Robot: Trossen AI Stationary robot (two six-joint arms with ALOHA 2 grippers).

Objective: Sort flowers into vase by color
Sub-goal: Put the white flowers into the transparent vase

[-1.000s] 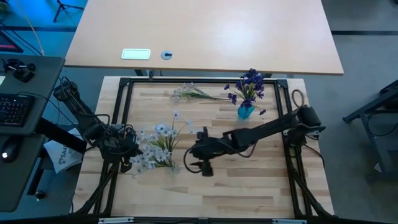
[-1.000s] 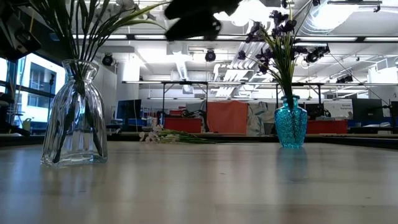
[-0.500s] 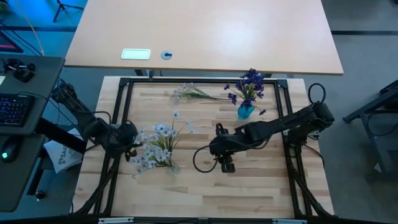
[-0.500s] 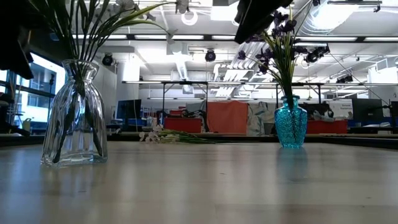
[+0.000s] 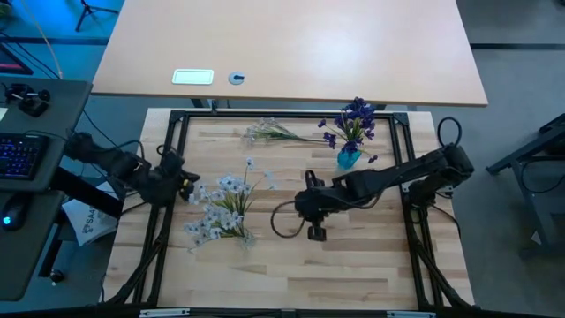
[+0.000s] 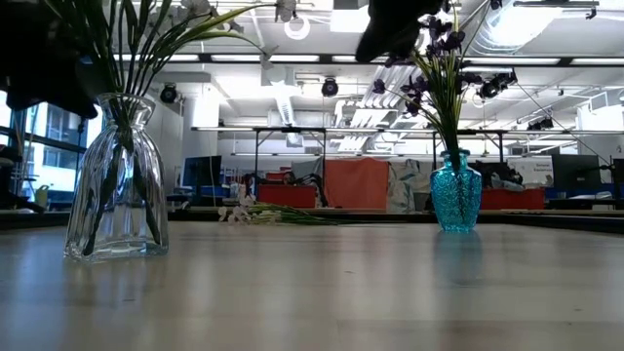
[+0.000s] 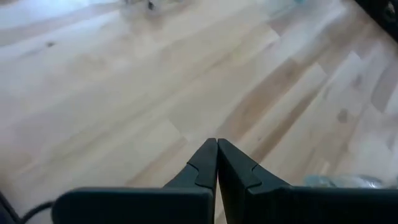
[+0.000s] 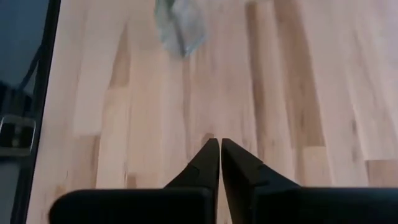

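Note:
A clear glass vase [image 6: 117, 180] at the table's left holds pale white-bluish flowers [image 5: 219, 210] by their stems. A small blue vase [image 5: 349, 159] at the far right holds dark purple flowers [image 5: 356, 119]. More pale flowers [image 5: 274, 132] lie flat on the table near the far edge. My right gripper [image 8: 220, 149] is shut and empty above the table's middle [image 5: 298, 208], between the two vases. My left gripper [image 7: 217, 149] is shut and empty at the table's left edge [image 5: 188, 185], beside the clear vase.
A black frame [image 5: 177, 115] runs around the wooden table top. Bare wood lies across the near half [image 5: 291, 274]. A larger pale table [image 5: 291, 44] stands beyond the far edge, and a desk with a keyboard [image 5: 22, 155] is at the left.
My right gripper has drawn away from the clear vase toward the table's right, to the middle of the table. My left gripper has drawn back from the clear vase toward the table's far-left side. The flowers and both vases have stayed where they were.

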